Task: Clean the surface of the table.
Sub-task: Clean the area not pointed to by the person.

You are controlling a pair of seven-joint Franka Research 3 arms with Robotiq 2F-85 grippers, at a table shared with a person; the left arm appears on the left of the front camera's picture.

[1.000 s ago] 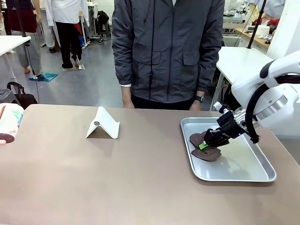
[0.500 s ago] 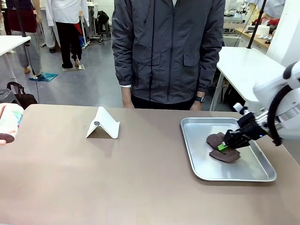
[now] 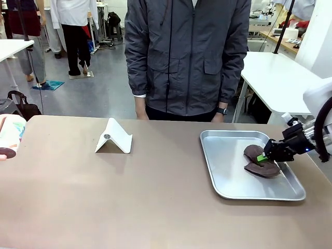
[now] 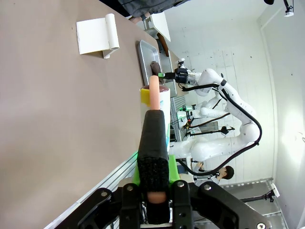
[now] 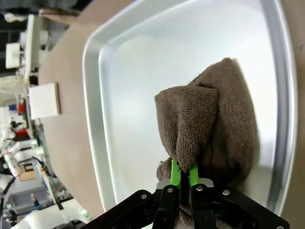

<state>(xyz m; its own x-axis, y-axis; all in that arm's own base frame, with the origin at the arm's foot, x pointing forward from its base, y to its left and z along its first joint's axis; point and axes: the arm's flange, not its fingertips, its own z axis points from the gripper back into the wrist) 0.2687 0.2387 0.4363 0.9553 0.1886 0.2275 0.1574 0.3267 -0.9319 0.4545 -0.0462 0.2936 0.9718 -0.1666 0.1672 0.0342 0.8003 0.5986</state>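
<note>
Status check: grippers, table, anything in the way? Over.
Right gripper shut on brown cloth inside metal tray. Left gripper shut on pink stick-like item. White folded stand sits on table, left of tray.

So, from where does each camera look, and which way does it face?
Front: sits on the robot's side, faces across the table to the person; the right gripper shows at the right.
Left wrist: on the left arm, looks along the table toward the tray; the left gripper rises from the bottom edge.
Right wrist: on the right arm, looks down into the tray at the cloth, pinched by that gripper.
Shared: all three show the tray and the stand.
</note>
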